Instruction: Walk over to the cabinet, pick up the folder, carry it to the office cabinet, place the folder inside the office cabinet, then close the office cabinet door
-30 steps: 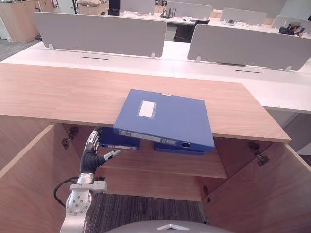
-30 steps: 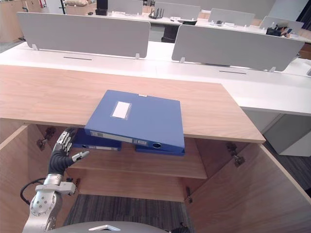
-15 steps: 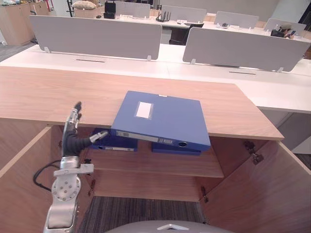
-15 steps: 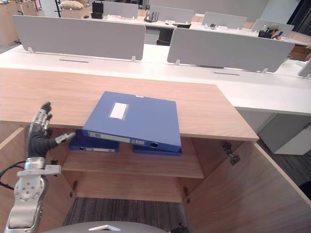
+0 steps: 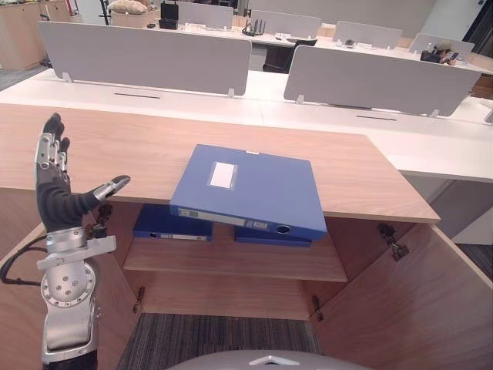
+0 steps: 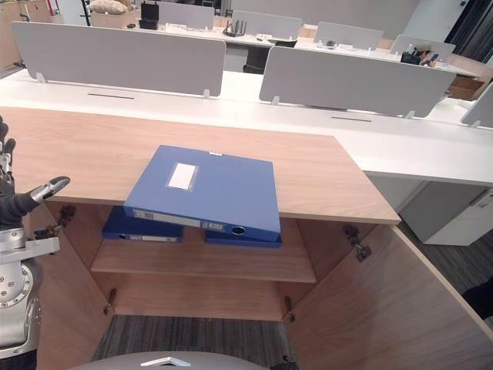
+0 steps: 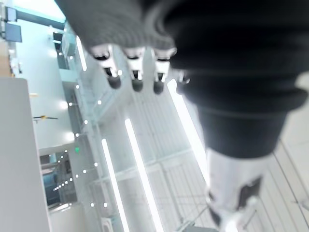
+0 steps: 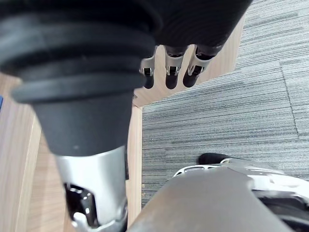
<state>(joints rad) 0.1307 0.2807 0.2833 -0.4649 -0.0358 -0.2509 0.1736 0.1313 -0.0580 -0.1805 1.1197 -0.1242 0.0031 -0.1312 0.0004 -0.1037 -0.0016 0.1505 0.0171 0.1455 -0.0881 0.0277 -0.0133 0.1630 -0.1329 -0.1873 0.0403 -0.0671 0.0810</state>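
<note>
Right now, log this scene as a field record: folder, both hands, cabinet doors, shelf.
folder: blue, flat on the cabinet top, front edge overhanging, untouched
left hand: raised left of the folder, fingers straight, holding nothing
right hand: low over the carpet, fingers relaxed, holding nothing
doors: left door and right door both open
shelf: two other blue folders lying flat

Office: partitioned desks (image 5: 154, 96), open cabinet (image 5: 115, 146)
</note>
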